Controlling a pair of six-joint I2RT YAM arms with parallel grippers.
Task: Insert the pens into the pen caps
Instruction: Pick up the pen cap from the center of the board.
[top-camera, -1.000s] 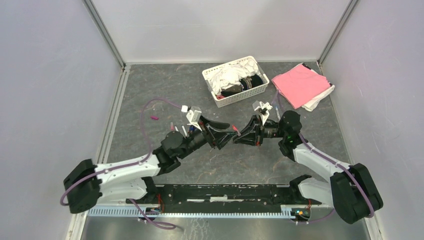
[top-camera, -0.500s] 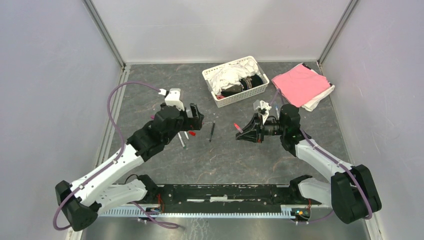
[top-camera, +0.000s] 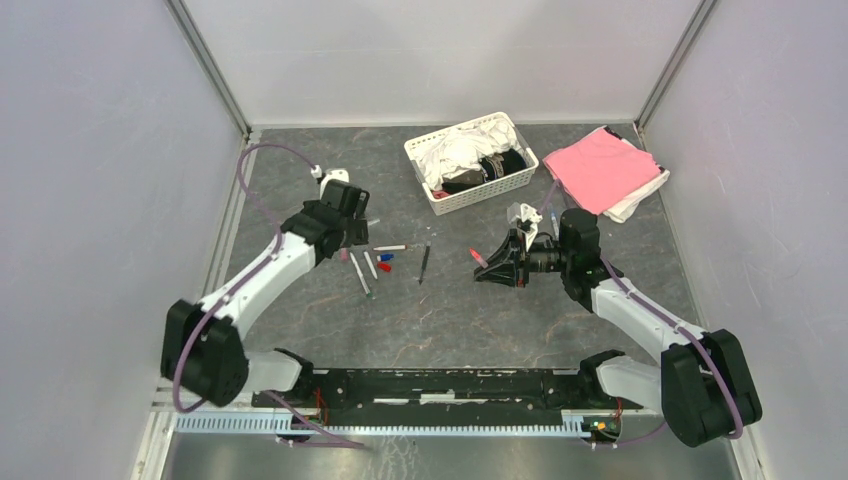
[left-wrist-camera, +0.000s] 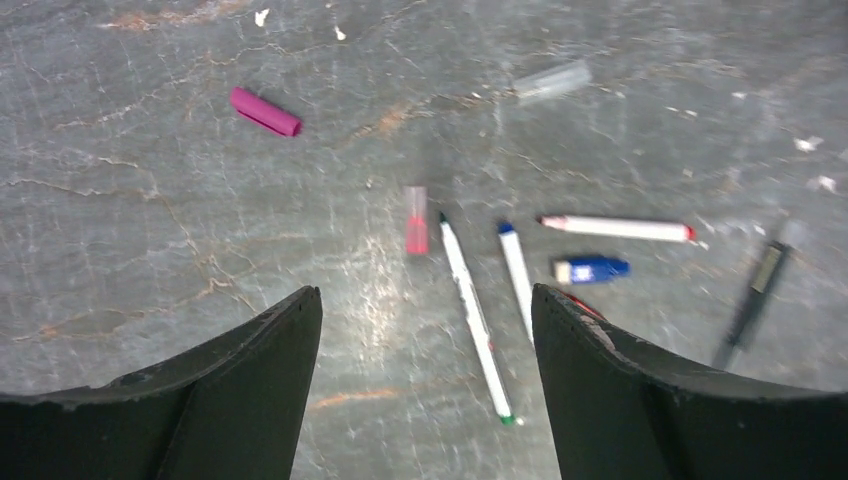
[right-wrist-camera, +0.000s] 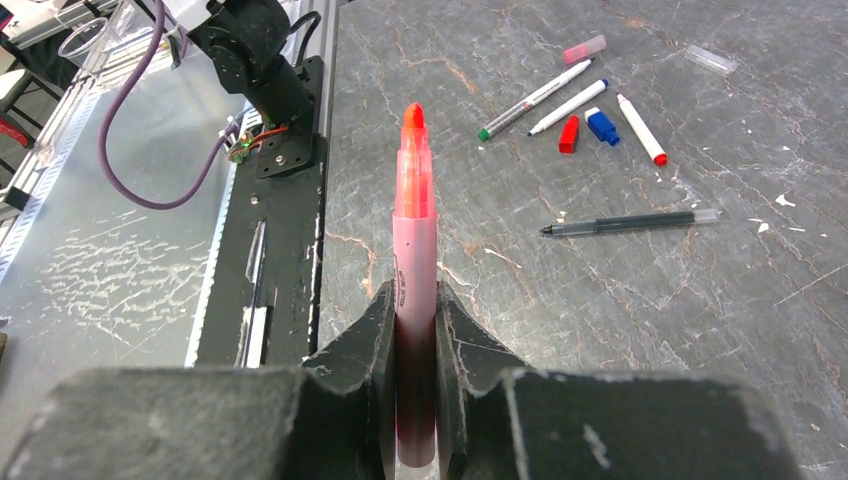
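Our right gripper (right-wrist-camera: 415, 300) squeezes a pink marker (right-wrist-camera: 414, 240), red tip out, in front of the white basket (top-camera: 480, 195). Our left gripper (left-wrist-camera: 425, 300) is spread wide and empty above the pens (left-wrist-camera: 468, 300) and caps (left-wrist-camera: 590, 268), left of that basket.

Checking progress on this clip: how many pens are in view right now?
6. The right fingers clamp a pink pen. On the table lie a green-ended pen, a blue-tipped pen, a red-ended pen and a dark pen. One more lies behind the right gripper, near the pink cloth.
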